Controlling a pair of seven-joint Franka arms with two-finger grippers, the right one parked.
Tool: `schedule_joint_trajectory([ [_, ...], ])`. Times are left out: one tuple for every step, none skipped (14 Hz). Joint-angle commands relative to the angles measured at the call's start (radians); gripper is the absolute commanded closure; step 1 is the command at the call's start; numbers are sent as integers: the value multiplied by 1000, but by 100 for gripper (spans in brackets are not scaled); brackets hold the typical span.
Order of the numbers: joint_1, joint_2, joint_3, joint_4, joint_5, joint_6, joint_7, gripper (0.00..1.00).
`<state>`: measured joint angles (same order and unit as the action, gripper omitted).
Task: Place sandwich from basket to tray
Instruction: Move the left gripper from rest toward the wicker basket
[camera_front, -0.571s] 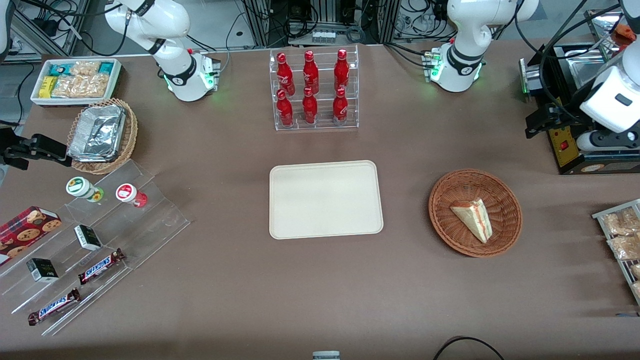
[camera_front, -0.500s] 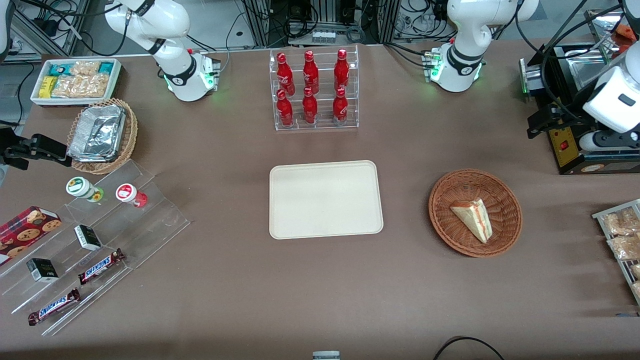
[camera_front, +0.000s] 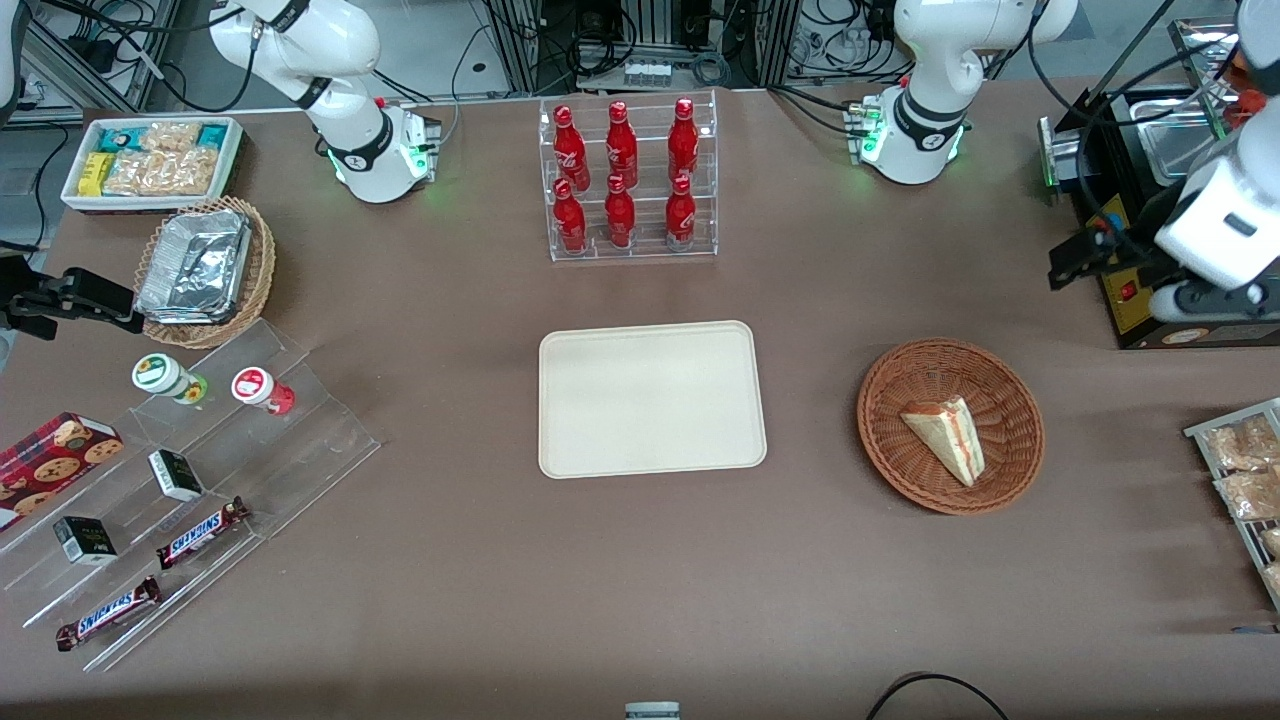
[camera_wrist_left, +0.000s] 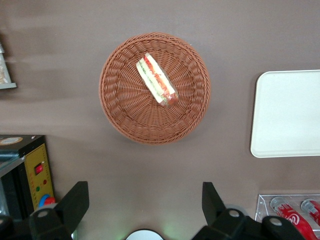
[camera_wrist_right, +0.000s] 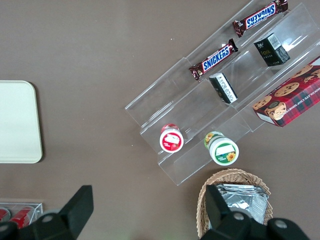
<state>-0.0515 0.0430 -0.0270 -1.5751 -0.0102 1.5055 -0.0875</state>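
Wrist view: hand spread above basket.

Front view overlooks whole table; both wrist cameras face straight down, sharing the tray

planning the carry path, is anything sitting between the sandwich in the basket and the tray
Nothing visible does. The sandwich lies in the basket, and only bare tabletop separates it from the tray, which holds nothing. The gripper hangs open high above the table beside the basket, with nothing between it and the sandwich either.
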Motion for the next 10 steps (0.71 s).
schedule_joint_trajectory([
  [-28,26,2,-78,7,112,-11,0],
  [-30,21,2,-126,7,161,-17,0],
  [-37,21,2,-162,7,209,-46,0],
  [-37,24,2,-196,7,249,-78,0],
  [-37,26,2,-233,6,292,-95,0],
  [-37,27,2,-265,4,333,-118,0],
  [-34,38,4,-296,0,369,-145,0],
  [-31,41,6,-327,-4,410,-155,0],
  [-31,41,6,-363,-5,458,-170,0],
  [-31,41,6,-399,-4,501,-198,0],
])
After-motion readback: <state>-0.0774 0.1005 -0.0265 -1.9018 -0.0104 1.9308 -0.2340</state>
